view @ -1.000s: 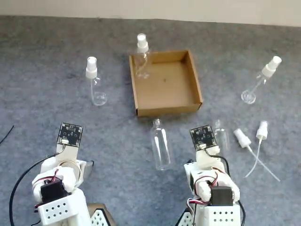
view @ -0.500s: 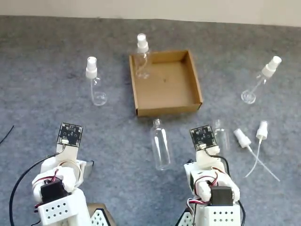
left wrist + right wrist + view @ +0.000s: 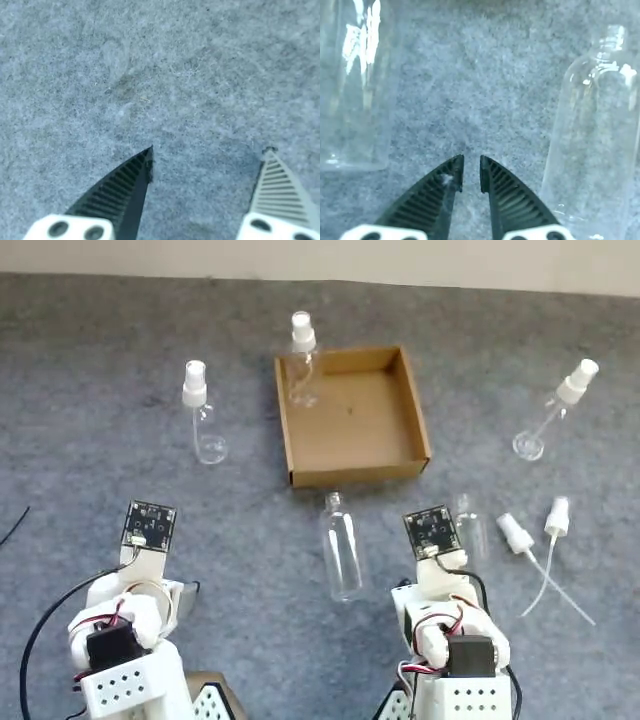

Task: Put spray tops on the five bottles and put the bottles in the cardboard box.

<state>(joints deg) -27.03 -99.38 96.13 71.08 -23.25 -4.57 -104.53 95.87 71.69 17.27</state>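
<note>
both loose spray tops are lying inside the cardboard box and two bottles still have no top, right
Not quite. The high view shows the loose spray tops lying on the carpet to the right of the cardboard box, not inside it. Two bottles do still have no top.

The open cardboard box (image 3: 360, 435) has a capped bottle (image 3: 302, 365) at its far-left corner, and two more capped bottles (image 3: 203, 420) (image 3: 550, 415) flank it. Two uncapped bottles (image 3: 340, 545) (image 3: 470, 525) and two loose spray tops (image 3: 515, 533) (image 3: 556, 516) lie on its near side.
</note>
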